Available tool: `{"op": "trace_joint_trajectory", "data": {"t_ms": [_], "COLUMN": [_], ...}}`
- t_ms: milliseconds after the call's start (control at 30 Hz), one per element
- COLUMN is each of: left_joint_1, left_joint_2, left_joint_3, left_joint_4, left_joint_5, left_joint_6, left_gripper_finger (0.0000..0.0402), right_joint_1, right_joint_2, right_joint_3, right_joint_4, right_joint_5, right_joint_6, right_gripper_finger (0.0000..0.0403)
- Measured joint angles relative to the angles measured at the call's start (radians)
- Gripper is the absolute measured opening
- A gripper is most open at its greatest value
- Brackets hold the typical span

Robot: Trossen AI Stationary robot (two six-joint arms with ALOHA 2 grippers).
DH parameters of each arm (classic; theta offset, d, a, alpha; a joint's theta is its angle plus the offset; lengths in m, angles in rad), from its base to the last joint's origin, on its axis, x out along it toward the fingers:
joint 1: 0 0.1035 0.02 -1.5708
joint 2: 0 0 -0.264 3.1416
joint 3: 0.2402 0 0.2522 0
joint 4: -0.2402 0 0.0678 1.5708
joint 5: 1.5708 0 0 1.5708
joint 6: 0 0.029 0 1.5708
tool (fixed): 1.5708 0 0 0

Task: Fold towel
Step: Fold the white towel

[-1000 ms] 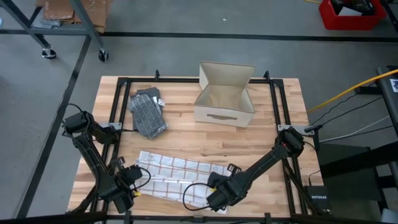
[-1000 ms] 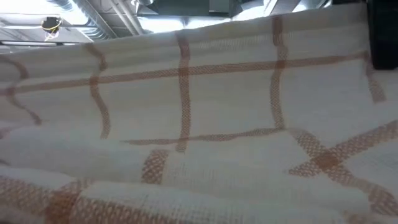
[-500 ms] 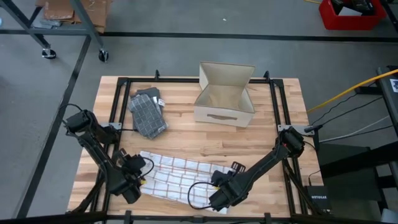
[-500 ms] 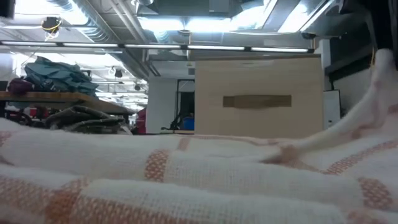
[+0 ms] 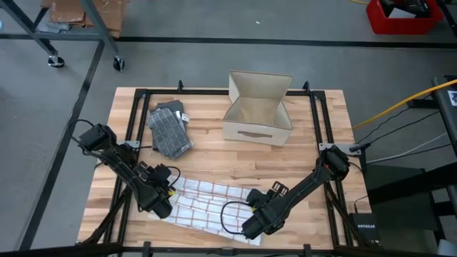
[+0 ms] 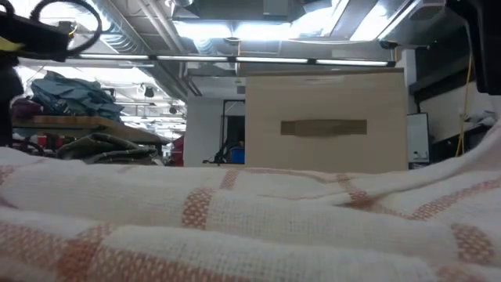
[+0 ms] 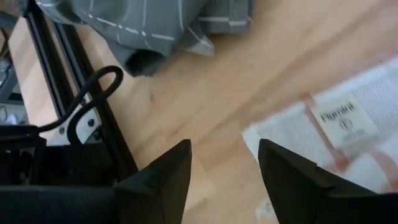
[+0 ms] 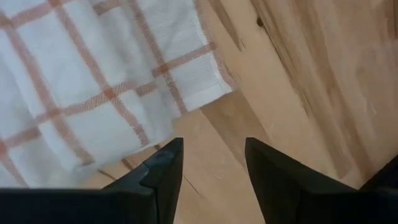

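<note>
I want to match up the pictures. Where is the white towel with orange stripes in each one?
High view: the towel lies near the table's front edge, between both grippers.
Low view: towel fills the lower half.
Left wrist view: its labelled corner shows.
Right wrist view: a hemmed corner shows.
Shared landmark: cardboard box, also behind the towel in the low view.

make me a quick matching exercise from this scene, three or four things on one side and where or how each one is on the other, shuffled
Things:
1. checked towel
2. grey cloth
3. cardboard box
4. left gripper

Place or state:
A. open-topped, at the far middle of the table
B. open, empty, over bare wood beside the towel's corner
C. spread at the near edge, between the two arms
D. bunched at the far left, beside the box

Pairs: 1-C, 2-D, 3-A, 4-B
</note>
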Motion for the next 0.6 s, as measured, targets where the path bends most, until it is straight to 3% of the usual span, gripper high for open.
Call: {"op": "trace_joint_trajectory", "data": {"t_ms": [200, 400, 600], "left_joint_1": [0.061, 0.074, 0.035], "left_joint_2": [-0.004, -0.104, -0.242], "left_joint_3": [-0.003, 0.085, 0.109], "left_joint_4": [-0.022, -0.038, 0.063], "left_joint_5": [-0.008, 0.024, 0.023], "left_joint_6": [0.058, 0.409, 0.675], "left_gripper_finger": [0.0172, 0.0151, 0.0143], "right_joint_1": [0.002, 0.023, 0.057], "right_joint_2": [-0.006, -0.02, -0.02], "right_joint_3": [0.025, 0.167, 0.18], "right_joint_4": [0.002, 0.023, 0.107], "right_joint_5": [0.0, 0.074, 0.067], "right_joint_6": [0.079, -0.124, -0.264], "right_gripper_finger": [0.0177, 0.0177, 0.0177]}}
